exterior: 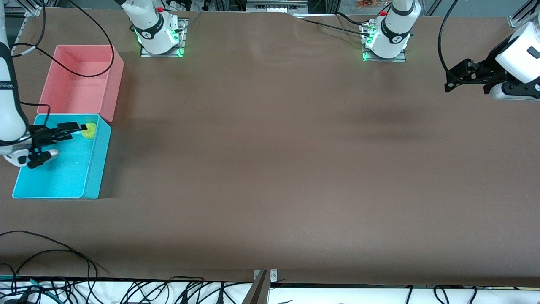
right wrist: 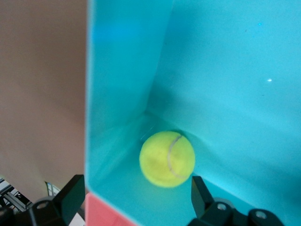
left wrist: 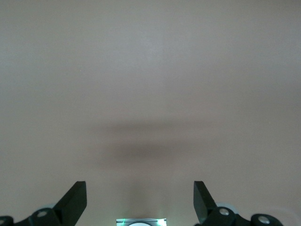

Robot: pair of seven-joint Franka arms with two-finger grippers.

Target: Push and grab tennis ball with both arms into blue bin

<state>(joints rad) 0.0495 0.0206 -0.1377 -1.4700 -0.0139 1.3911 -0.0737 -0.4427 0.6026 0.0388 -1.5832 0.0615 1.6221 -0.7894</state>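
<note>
While tennis ball (right wrist: 167,159) hugs blue bin (right wrist: 225,84) corner, right hand (right wrist: 134,200) open above.

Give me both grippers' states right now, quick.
Left gripper: open, holding nothing, over bare table.
Right gripper: open, over the blue bin; the tennis ball lies loose in the bin's corner.

tennis ball (exterior: 89,130) partly hidden by right gripper (exterior: 71,128) in front view, left arm (exterior: 521,59) cut off at worktop's edge
</note>
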